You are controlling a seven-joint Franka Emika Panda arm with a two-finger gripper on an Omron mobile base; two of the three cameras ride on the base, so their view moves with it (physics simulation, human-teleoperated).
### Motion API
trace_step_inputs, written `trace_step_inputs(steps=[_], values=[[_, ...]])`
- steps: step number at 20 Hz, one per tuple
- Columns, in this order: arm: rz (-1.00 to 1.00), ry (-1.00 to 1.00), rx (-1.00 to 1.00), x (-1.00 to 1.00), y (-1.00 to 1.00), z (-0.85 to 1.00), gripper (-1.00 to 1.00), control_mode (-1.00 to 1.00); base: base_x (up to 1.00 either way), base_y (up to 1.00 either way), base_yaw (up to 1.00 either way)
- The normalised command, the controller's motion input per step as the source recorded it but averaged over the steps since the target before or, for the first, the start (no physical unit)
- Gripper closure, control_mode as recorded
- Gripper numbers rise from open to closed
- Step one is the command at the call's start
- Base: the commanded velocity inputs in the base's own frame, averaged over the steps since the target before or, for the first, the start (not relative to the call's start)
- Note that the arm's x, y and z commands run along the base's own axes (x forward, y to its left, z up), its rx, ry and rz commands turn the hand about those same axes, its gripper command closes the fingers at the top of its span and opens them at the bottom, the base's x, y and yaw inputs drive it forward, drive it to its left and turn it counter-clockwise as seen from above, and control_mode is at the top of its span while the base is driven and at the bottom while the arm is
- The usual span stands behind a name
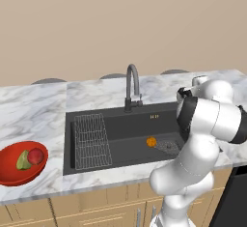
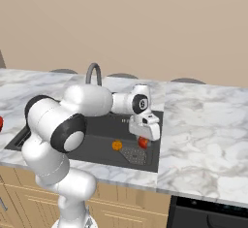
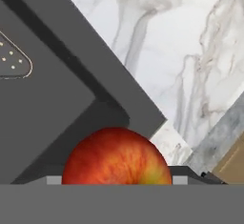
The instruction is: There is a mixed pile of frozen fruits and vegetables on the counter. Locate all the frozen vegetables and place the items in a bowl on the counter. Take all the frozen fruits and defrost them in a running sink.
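**pandafan:** Gripper (image 2: 143,140) is hanging over the right end of the sink (image 1: 120,127), and it looks closed on the red ball (image 2: 143,142). In the hand view that ball (image 3: 116,156) sits right at the bottom where the tips would be, though the tips themselves are hidden, so "clamped" is my read, not something I can see outright.

**sinkwatcher:** Agreed. Veg side looks done: green wedge (image 1: 22,161) and pinkish-red ball (image 1: 35,156) are both in the red bowl (image 1: 12,177), far left on the counter (image 1: 34,110). Orange ball (image 1: 151,142) is already on the basin floor, just beside the drain (image 1: 168,146).

**pandafan:** So this is the last fruit going in. Next move should be simple: lower a bit, open up, let it drop near the orange one. Then the tap (image 1: 131,83) needs turning on; I can't see any water running.

**sinkwatcher:** Room-wise, the hand view shows the basin's corner and right wall close by, with marble just past the rim. I'd release toward the middle, not against that wall. The wire rack (image 1: 91,140) is well off to the left, so no issue there. The tap sits behind and left of the hand, with open basin between.
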Motion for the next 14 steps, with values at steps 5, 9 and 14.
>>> trace_step_inputs(steps=[5, 9, 14], values=[[0.24, 0.09, 0.07, 0.44, 0.63, -0.20, 1.00, -1.00, 0.00, 0.00, 0.00], [0.21, 0.02, 0.11, 0.44, 0.53, -0.21, 1.00, -1.00, 0.00, 0.00, 0.00], [0.21, 0.00, 0.14, 0.46, 0.40, -0.36, 1.00, -1.00, 0.00, 0.00, 0.00]])
